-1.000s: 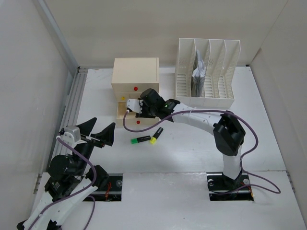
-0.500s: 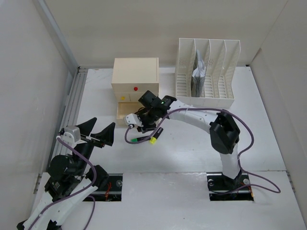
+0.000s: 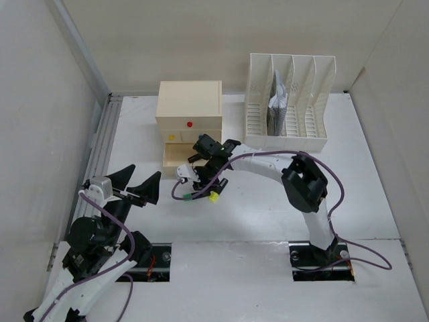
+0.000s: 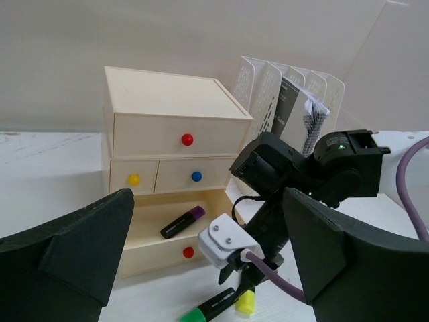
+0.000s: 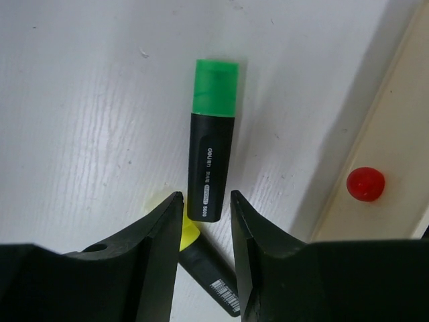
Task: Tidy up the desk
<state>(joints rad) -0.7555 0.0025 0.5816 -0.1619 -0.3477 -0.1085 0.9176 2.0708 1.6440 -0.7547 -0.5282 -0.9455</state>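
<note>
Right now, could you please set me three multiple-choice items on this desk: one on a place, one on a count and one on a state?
1. Where is the purple highlighter?
A) in the rack
B) in the open bottom drawer
C) on the floor

2. How many highlighters lie on the desk itself?
A) one
B) two
C) four

3. How is the left hand?
A) open and empty
B) shut on a highlighter
C) shut on a knob

Answers:
1 B: it lies inside the pulled-out drawer.
2 B: only a green highlighter and a yellow highlighter lie there.
3 A: its jaws stand wide apart with nothing between them.
</note>
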